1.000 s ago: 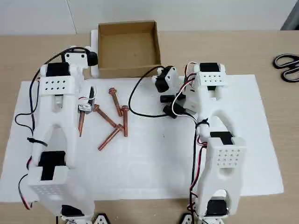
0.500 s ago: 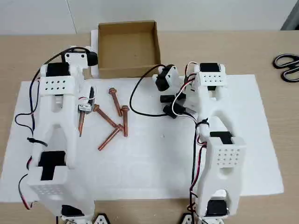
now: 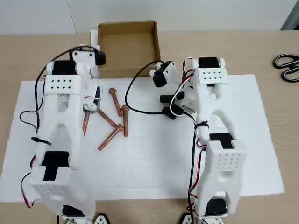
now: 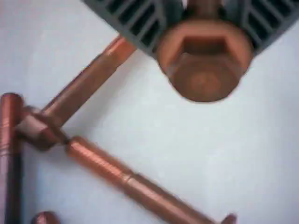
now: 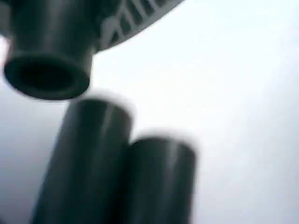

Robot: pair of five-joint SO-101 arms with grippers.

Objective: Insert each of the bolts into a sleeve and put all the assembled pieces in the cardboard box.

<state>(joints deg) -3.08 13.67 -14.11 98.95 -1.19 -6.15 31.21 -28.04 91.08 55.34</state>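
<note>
Left gripper (image 3: 91,105): jaws clamped on the held bolt (image 3: 86,123), which hangs shank-down over the foam sheet (image 3: 140,177), at 9 o'clock of the loose bolts (image 3: 125,120).
Right gripper (image 3: 161,77): jaws closed on the held sleeve (image 5: 46,70), at 3 o'clock of the loose sleeves (image 3: 167,98).
Cardboard box (image 3: 128,46): at 12 o'clock of the sheet; nothing lies on its floor.
Work done: one bolt and one sleeve are each gripped. No bolt is seated in a sleeve, and no assembled piece is in the box.
Work left: judged as nearly all. The gripped pair must be mated and boxed, then four loose bolts at 10 o'clock of sheet centre and two loose sleeves at 1 o'clock follow.
Left wrist view: shows the hex head of the held bolt end-on between ribbed jaws, a detail the high view lacks.
Right wrist view: shows the open bore of the held sleeve, with two loose sleeves lying side by side and touching.
High view: gives the gap between the two grippers, well apart, and the box position.
Other: scissors (image 3: 287,65) on the table (image 3: 261,51) at 2 o'clock.
</note>
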